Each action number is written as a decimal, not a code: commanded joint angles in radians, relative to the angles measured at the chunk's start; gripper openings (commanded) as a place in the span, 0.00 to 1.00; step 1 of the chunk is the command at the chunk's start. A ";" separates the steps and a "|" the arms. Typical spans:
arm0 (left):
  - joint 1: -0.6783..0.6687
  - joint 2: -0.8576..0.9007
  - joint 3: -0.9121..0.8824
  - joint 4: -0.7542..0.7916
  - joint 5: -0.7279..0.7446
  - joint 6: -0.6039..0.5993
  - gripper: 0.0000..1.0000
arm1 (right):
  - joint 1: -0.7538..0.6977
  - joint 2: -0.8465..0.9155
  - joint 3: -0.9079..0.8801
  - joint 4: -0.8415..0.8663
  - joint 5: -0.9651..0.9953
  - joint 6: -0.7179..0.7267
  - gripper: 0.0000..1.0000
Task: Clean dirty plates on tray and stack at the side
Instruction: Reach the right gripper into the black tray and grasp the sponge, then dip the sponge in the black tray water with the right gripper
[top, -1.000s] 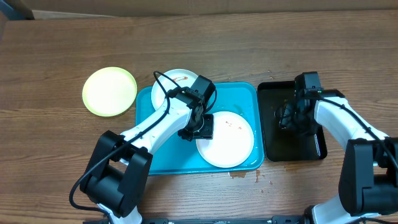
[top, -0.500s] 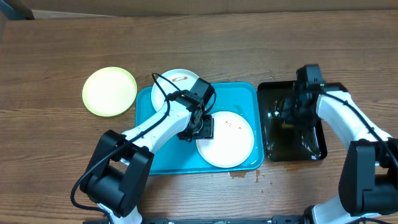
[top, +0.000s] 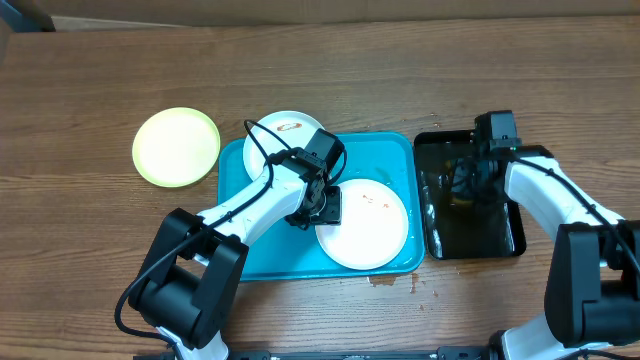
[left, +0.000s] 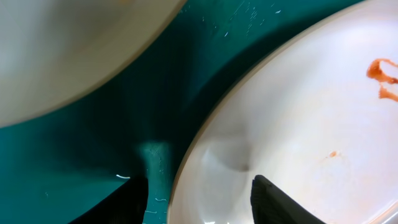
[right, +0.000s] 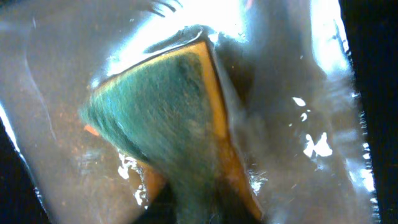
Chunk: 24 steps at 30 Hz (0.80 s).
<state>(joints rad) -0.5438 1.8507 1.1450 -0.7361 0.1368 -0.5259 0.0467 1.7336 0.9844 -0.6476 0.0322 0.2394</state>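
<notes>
Left gripper (left: 199, 208) over the tray (left: 93, 143), between two plates.
Dark fingertips (left: 127, 202) stand apart, straddling the rim of the right white plate (left: 298, 112), which bears orange-brown smears (left: 382, 78); a second white plate (left: 62, 43) fills upper left.

The tray (top: 385, 160) is turquoise, the plate (top: 370, 232) white and red-smeared, the sponge (right: 161, 106) green-and-yellow.

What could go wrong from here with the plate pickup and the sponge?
1. The left gripper stands open astride the rim of the smeared white plate. A shallow bite might let it tilt or slide into the other white plate close beside it.
2. The sponge lies in the wet black tray at the right gripper; the hold is unclear. It may slip, or drip on the way to the blue tray.
</notes>
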 joint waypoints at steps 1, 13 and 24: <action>-0.006 0.010 -0.008 0.015 -0.018 -0.005 0.51 | 0.004 -0.004 -0.022 -0.021 -0.040 0.000 0.04; -0.006 0.010 -0.008 0.038 -0.069 0.093 0.56 | 0.003 -0.006 0.116 -0.215 -0.044 -0.001 0.61; -0.006 0.010 -0.011 -0.050 0.058 0.027 0.40 | 0.003 -0.005 0.088 -0.147 -0.006 0.000 0.61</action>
<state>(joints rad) -0.5438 1.8507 1.1431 -0.7635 0.1417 -0.4782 0.0467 1.7332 1.0748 -0.8127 0.0082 0.2352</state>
